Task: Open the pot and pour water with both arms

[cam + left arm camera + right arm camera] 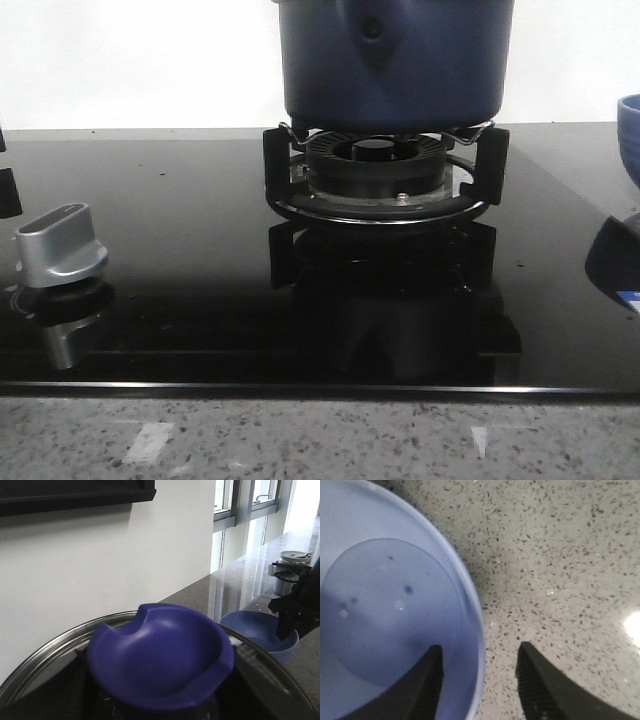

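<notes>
The dark blue pot (395, 60) stands on the burner (380, 175) at the back middle, its top cut off by the frame. In the left wrist view the glass lid (45, 660) with its steel rim and dark blue knob (160, 655) fills the lower part. The knob hides my left gripper's fingertips, and dark shapes flank it underneath. My right gripper (477, 652) is open and straddles the rim of the lighter blue bowl (380, 605), one finger inside and one outside over the counter. The bowl also shows in the front view (630, 135) and the left wrist view (260, 630).
A silver stove knob (62, 245) sits at the left on the black glass hob (200, 300). Speckled granite counter (320, 440) runs along the front. A metal canister (292, 565) stands beyond the bowl, near the windows. A white wall is behind the pot.
</notes>
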Controlling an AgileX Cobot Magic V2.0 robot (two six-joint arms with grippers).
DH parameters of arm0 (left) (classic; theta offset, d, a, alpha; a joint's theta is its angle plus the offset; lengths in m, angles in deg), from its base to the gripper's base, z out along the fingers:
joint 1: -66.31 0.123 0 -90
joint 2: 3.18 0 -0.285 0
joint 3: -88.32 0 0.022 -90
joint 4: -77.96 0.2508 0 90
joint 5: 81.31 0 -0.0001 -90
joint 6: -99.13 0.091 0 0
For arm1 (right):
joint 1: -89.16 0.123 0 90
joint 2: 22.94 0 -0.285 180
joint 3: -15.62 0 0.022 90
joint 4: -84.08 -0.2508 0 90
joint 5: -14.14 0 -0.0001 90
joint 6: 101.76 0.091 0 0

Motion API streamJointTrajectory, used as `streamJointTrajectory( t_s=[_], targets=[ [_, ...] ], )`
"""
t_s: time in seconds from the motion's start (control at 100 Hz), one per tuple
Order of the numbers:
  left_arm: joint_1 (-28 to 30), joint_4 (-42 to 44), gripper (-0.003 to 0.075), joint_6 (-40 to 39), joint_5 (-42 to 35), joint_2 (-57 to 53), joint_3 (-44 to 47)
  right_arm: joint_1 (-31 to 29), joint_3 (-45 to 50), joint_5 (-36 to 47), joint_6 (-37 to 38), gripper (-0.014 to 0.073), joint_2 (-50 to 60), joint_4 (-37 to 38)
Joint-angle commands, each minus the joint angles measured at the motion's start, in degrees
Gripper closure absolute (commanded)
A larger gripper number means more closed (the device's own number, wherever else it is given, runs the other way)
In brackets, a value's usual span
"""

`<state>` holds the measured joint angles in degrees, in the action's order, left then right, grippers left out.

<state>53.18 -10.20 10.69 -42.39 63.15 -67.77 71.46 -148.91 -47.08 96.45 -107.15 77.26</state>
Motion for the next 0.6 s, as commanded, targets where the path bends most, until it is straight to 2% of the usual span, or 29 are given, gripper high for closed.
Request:
streamJointTrajectory(
  t_s=[0.0,0.19,0.3,0.47,0.59],
  targets=[
    [0.08,-5.06,0.0449,-0.54,0.69,-1.22,-1.91,-0.37,-0.53,2.49,-0.65,0.0284,0.18,-1.3],
    [0.08,-5.06,0.0449,-0.54,0.69,-1.22,-1.91,-0.37,-0.22,3.12,-0.65,0.0307,-1.64,-4.63],
    [0.08,-5.06,0.0449,-0.54,0.69,-1.22,-1.91,-0.37,-0.22,3.63,-0.65,0.042,-1.85,-4.63],
    [0.08,-5.06,0.0449,-0.54,0.58,-1.22,-1.91,-0.37,-0.22,4.1,-1.54,0.067,-1.85,-4.63],
    [0.08,-5.06,0.0449,-0.54,0.58,-1.22,-1.91,-0.37,-0.22,4.0,-3.03,0.0667,-1.75,-4.63]
  ],
)
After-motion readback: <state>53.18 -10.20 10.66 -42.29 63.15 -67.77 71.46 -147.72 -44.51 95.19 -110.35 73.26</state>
